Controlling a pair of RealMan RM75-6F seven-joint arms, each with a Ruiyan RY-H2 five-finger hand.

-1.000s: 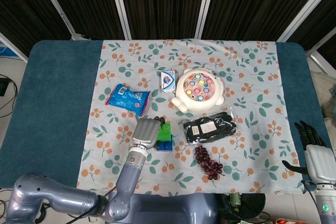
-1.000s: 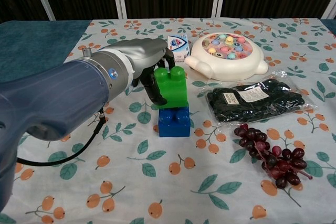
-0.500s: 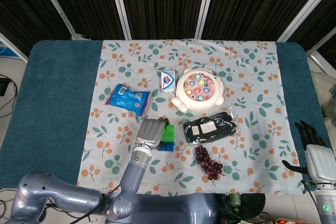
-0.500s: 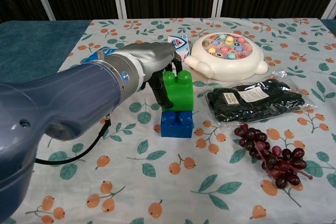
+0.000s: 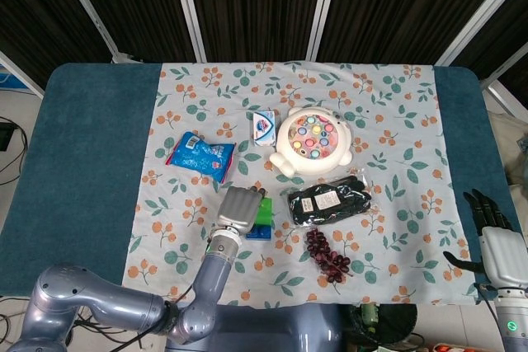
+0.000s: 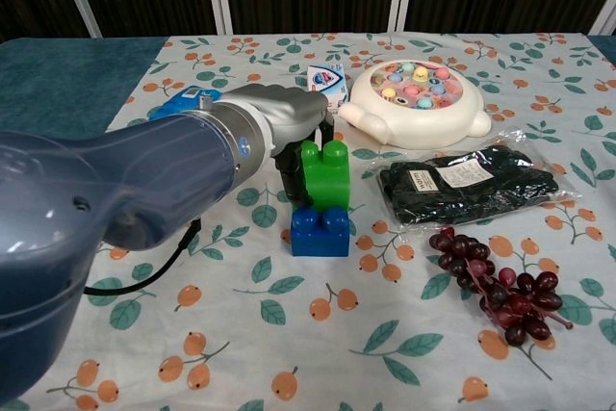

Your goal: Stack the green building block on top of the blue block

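Note:
The green block (image 6: 325, 176) stands upright just behind the blue block (image 6: 320, 232) on the flowered cloth, its base down behind the blue block's studs. My left hand (image 6: 281, 127) grips the green block from the left, dark fingers (image 6: 290, 177) pressed on its side. From the head view the left hand (image 5: 238, 208) covers most of both blocks; only a green edge (image 5: 264, 213) and a blue strip (image 5: 261, 233) show. My right hand (image 5: 496, 235) hangs off the table's right front corner, fingers apart, holding nothing.
A black packet (image 6: 472, 180) and a bunch of dark grapes (image 6: 496, 284) lie right of the blocks. A white fishing-game toy (image 6: 414, 98) and a small white-blue box (image 6: 325, 78) sit behind them. A blue snack bag (image 5: 200, 154) lies to the left.
My left hand has carried the green block slightly right and lowered it behind the blue block. The right hand has not moved.

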